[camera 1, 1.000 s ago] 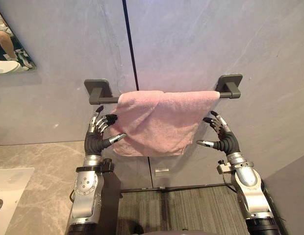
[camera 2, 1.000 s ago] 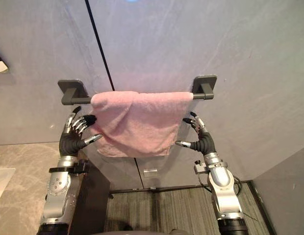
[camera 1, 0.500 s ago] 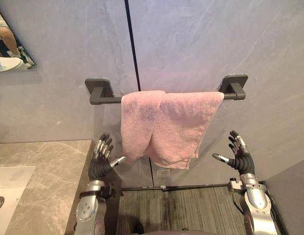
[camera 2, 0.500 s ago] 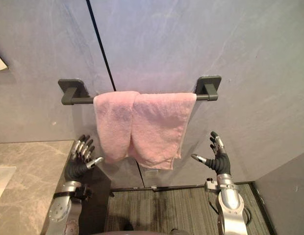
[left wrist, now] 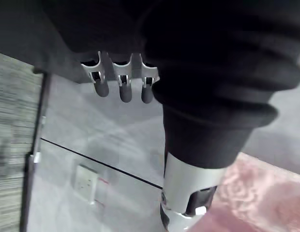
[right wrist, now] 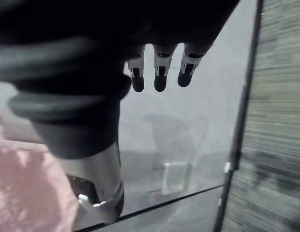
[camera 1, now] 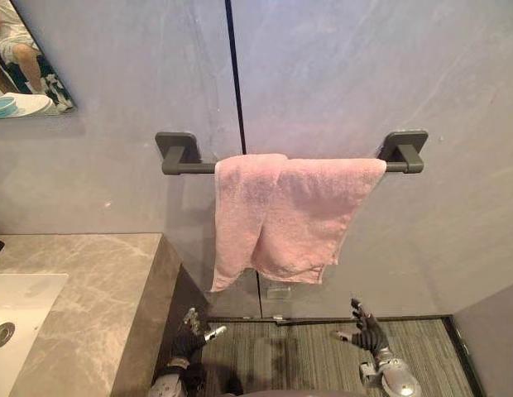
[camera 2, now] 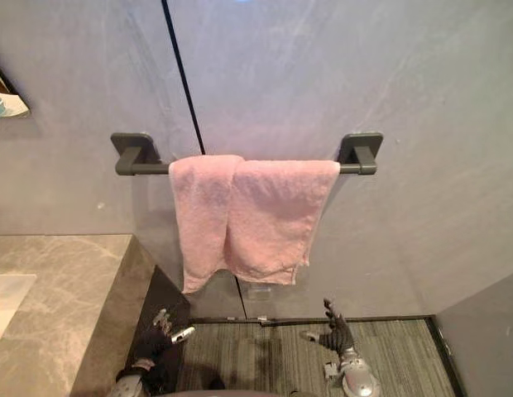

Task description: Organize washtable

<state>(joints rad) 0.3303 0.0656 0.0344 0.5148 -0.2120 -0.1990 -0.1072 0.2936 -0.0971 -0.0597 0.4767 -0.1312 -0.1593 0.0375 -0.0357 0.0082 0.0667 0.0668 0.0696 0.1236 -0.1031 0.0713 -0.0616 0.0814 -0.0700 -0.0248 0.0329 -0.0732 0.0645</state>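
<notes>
A pink towel (camera 1: 281,215) hangs folded over a dark wall rail (camera 1: 184,165), spread over the rail's middle, its lower edge uneven. Both hands sit low near the floor, well below the towel and apart from it. My left hand (camera 1: 193,339) is beside the counter's side panel with relaxed straight fingers (left wrist: 121,87), holding nothing. My right hand (camera 1: 368,336) is over the striped mat, fingers (right wrist: 158,77) spread and empty. The towel's pink edge (left wrist: 256,193) shows past the left thumb.
A marble counter (camera 1: 83,289) with a white sink basin (camera 1: 16,306) is at the left. A mirror corner (camera 1: 25,66) hangs upper left, with a person's legs reflected in it. A grey striped mat (camera 1: 298,356) covers the floor under the towel. A small wall plate (camera 1: 279,291) sits low on the wall.
Both hands have dropped from beside the towel down to near the floor. The towel hangs free from the rail, and the camera view has shifted a little.
</notes>
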